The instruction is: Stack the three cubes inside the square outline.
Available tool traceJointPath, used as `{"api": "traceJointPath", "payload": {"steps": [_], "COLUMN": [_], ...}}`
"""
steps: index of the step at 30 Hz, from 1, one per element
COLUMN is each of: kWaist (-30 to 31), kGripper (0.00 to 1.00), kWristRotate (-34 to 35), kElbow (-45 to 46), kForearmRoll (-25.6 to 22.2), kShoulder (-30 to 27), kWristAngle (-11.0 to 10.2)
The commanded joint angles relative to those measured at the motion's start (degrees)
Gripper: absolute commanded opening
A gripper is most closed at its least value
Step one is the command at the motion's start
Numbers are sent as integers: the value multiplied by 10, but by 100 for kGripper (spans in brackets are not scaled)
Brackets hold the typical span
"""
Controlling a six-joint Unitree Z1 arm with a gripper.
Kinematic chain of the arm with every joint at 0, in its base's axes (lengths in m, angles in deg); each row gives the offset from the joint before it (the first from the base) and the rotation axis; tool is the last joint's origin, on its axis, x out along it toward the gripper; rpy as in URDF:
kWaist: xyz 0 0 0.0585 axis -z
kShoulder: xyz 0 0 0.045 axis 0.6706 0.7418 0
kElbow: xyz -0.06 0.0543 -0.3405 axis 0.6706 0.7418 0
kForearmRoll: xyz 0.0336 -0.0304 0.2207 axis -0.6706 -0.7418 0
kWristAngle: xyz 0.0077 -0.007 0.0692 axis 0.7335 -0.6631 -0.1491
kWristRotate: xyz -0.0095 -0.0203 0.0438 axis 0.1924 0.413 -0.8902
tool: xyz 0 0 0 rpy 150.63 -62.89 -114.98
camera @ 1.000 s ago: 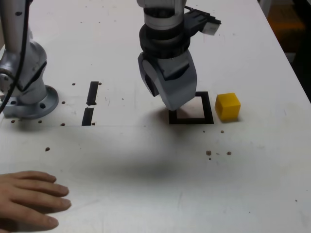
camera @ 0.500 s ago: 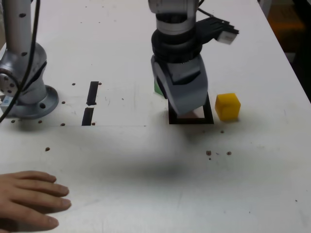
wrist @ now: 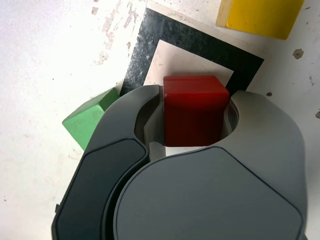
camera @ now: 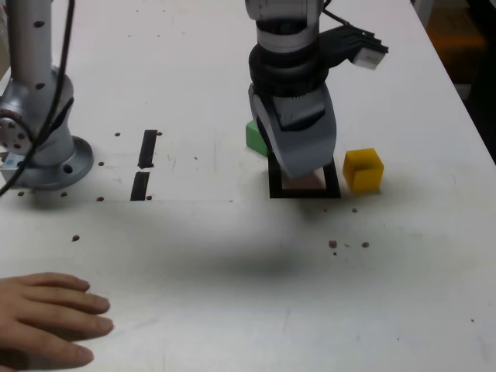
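Observation:
My gripper (camera: pixel 304 167) hangs low over the square outline (camera: pixel 334 186), shut on the red cube (wrist: pixel 195 110), which the wrist view shows clamped between the jaws above the outline's white middle (wrist: pixel 165 60). In the exterior view the gripper body hides the red cube. The green cube (camera: pixel 254 137) sits just outside the outline on the exterior view's left, partly behind the gripper; it is the green cube (wrist: pixel 87 120) in the wrist view. The yellow cube (camera: pixel 363 169) stands just outside the outline on the exterior view's right.
The arm's grey base (camera: pixel 43 147) is bolted at the exterior view's left. Two short black tape strips (camera: pixel 145 164) lie between base and outline. A person's hand (camera: pixel 46 319) rests flat on the table at the near left corner.
The gripper has swung toward the exterior view's right and lowered over the outline, uncovering the green cube behind it. The hand has stayed put.

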Motion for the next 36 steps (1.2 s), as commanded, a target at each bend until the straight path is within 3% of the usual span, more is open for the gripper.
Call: {"api": "traceJointPath", "payload": {"steps": [1, 26, 36], "kWaist": [-5, -9, -9], "kGripper": [16, 18, 25], "kWristRotate": [-4, -9, -9], "kElbow": [1, 36, 44], "kForearmRoll": [2, 47, 63], "kShoulder": [2, 6, 4], "kWristAngle": [-1, 15, -1]}}
